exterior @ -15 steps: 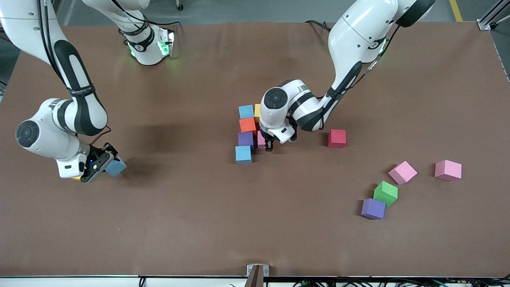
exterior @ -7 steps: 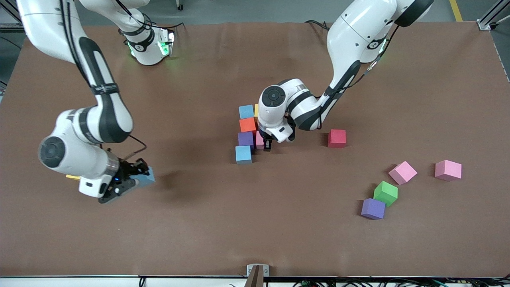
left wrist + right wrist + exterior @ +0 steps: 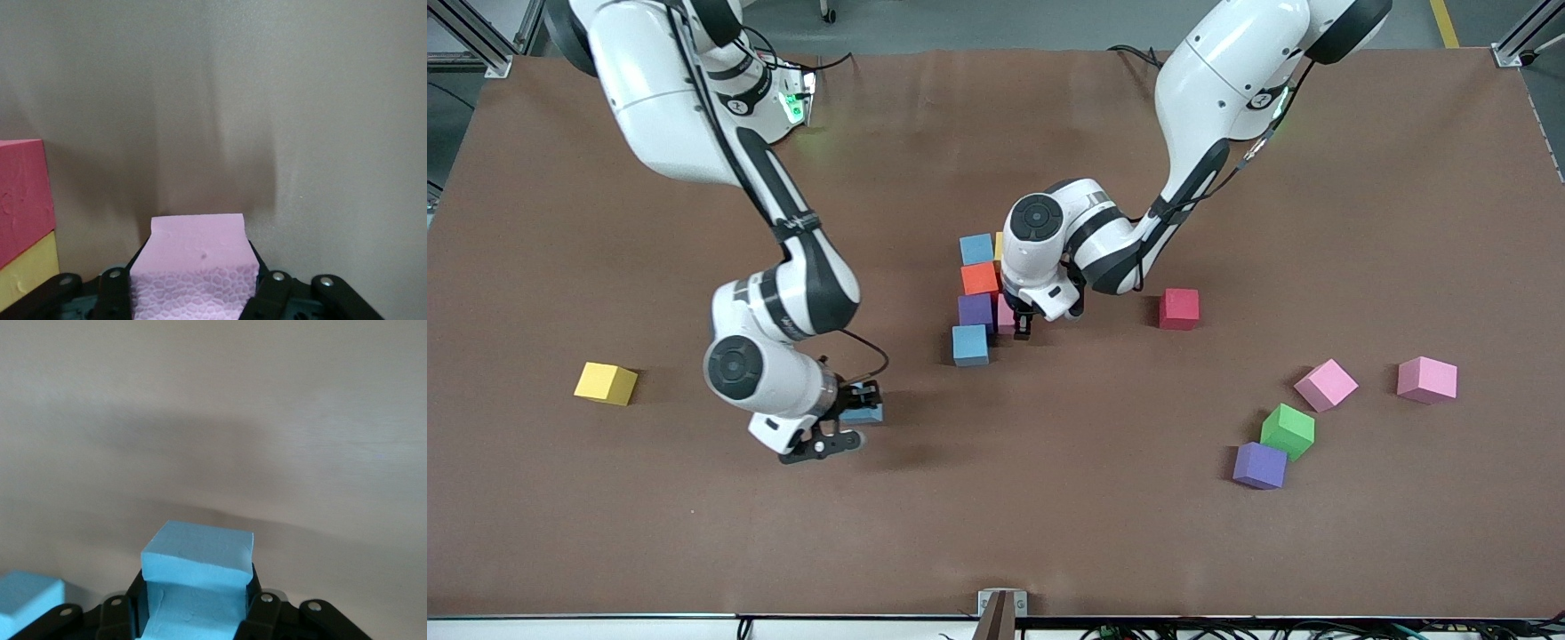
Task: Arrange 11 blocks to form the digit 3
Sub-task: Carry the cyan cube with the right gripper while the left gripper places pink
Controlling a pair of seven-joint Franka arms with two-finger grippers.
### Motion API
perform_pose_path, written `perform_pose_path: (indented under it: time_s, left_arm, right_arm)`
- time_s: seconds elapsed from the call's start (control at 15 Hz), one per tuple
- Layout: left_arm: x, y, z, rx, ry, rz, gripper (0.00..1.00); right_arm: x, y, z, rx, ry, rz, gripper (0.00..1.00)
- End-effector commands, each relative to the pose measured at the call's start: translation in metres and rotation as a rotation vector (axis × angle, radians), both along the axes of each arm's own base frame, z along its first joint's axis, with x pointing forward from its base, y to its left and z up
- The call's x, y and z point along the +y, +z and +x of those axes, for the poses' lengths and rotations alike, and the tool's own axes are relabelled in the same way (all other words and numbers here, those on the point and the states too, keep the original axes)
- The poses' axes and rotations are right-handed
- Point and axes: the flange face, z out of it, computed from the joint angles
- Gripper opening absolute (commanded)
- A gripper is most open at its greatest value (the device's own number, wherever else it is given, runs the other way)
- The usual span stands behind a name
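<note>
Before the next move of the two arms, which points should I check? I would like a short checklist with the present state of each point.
1. Right gripper holds its blue block: ok, the block sits between shut fingers, above bare table.
2. Left gripper holds the pink block: ok, shut on it beside the purple block of the started figure.
3. Pink block rests flat on the table: cannot tell, the arm hides its base.
4. Started figure unbroken: ok, blue, orange, purple and blue blocks form one touching column.
5. Path of the right gripper toward the figure: ok, no loose block lies between them.
6. Figure complete: not ok, red, green and yellow blocks lie loose.
</note>
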Motion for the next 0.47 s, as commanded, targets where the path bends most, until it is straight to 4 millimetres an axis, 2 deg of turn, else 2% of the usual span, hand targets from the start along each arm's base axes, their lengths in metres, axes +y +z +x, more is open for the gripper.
perform_pose_path:
  time_s: [0.0,0.07,0.13,0.2,0.27,0.33,0.4]
  left_arm:
    - [0.0,-0.004,0.008,-0.018,0.006,0.001,0.2]
    - [0.002,-0.005,0.008,-0.016,0.009,0.002,0.3]
    - [0.004,-0.005,0.011,-0.017,0.012,0.004,0.5]
    - [0.004,-0.004,0.011,-0.018,0.013,0.003,0.62]
    - [0.006,-0.001,0.013,-0.023,0.007,0.005,0.78]
    - [0.007,0.0,0.013,-0.026,-0.011,0.014,0.98]
    - [0.005,0.003,0.012,-0.034,-0.03,0.016,1.0]
  right_arm:
    - [0.029,-0.003,0.008,-0.022,-0.085,0.016,0.27]
    - [0.04,-0.008,0.005,-0.028,-0.095,0.017,0.27]
    - [0.05,-0.011,0.003,-0.038,-0.114,0.018,0.27]
    - [0.057,-0.015,0.001,-0.036,-0.132,0.019,0.27]
    - [0.071,-0.018,-0.001,-0.038,-0.14,0.02,0.27]
    - [0.079,-0.021,-0.003,-0.036,-0.159,0.021,0.27]
    - [0.089,-0.024,-0.006,-0.035,-0.174,0.022,0.27]
